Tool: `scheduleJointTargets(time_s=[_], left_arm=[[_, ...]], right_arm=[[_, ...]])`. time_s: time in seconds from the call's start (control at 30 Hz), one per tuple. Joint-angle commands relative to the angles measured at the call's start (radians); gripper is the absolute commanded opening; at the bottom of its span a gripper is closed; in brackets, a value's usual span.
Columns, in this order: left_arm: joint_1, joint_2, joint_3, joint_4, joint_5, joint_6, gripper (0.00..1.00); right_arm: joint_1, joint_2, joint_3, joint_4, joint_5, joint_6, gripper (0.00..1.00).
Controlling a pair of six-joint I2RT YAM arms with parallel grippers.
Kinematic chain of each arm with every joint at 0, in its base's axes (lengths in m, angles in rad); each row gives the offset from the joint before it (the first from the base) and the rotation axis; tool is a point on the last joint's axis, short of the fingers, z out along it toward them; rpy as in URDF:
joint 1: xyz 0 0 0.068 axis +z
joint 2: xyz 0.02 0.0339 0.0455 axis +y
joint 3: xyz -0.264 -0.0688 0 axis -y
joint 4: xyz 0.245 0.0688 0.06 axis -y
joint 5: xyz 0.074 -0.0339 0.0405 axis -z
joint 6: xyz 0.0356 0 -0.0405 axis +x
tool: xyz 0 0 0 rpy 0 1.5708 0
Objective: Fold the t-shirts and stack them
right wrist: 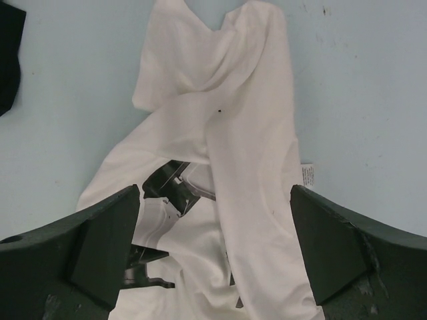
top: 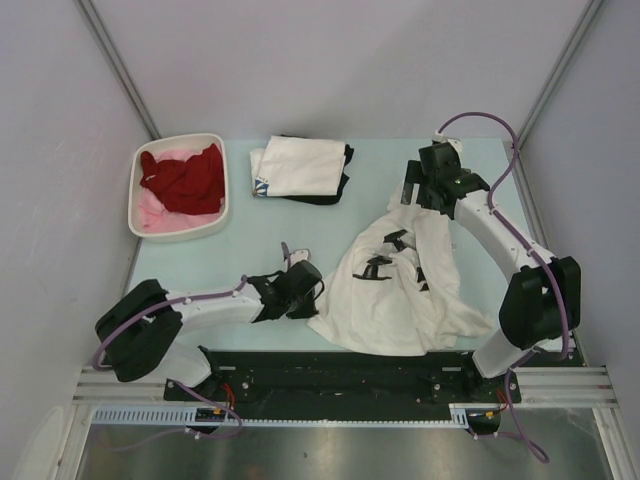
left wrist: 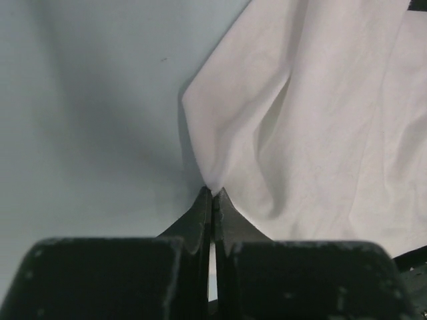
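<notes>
Nearest, the left pincer (left wrist: 212, 193) pinches the rumpled cream-white printed cotton t-shirt (top: 405, 290) at its left edge, right pincer (right wrist: 213, 220) agape above it; spreading flat likely follows.

- A crumpled t-shirt (top: 400, 295) lies spread on the table (top: 240, 265), toward the near right.
- The left gripper (top: 312, 290) sits at that shirt's left edge, jaws pinched on the cloth.
- The right gripper (top: 425, 190) hangs over the shirt's far end, jaws wide apart.
- 2 folded t-shirts (top: 300, 168) lie stacked at the far middle.
- A basin (top: 150, 225) stands at the far left, left of the stack, with 2 bundled shirts (top: 185, 180) in it.
</notes>
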Motion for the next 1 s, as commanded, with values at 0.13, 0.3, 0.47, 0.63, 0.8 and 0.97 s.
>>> scheduleJointTargets(time_s=[0.13, 0.3, 0.47, 0.63, 0.8, 0.97], left_arm=[[0.007, -0.224, 0.081, -0.265, -0.105, 0.039, 0.01], [0.056, -0.389, 0.063, -0.387, -0.128, 0.039, 0.0], [0.179, -0.507, 0.04, -0.453, -0.085, 0.088, 0.0], [0.234, -0.592, 0.076, -0.552, -0.106, 0.111, 0.0], [0.32, -0.667, 0.128, -0.637, -0.097, 0.154, 0.0], [0.429, -0.698, 0.165, -0.66, -0.059, 0.223, 0.0]], right_arm=[[-0.075, 0.241, 0.182, 0.07, -0.068, 0.007, 1.0], [-0.096, 0.378, 0.322, 0.078, -0.085, -0.005, 1.0], [-0.09, 0.548, 0.505, 0.029, -0.082, -0.024, 0.99], [-0.098, 0.628, 0.549, 0.03, -0.06, -0.03, 0.98], [-0.098, 0.665, 0.533, 0.049, -0.059, -0.028, 0.97], [-0.096, 0.691, 0.525, 0.064, -0.065, -0.036, 0.96]])
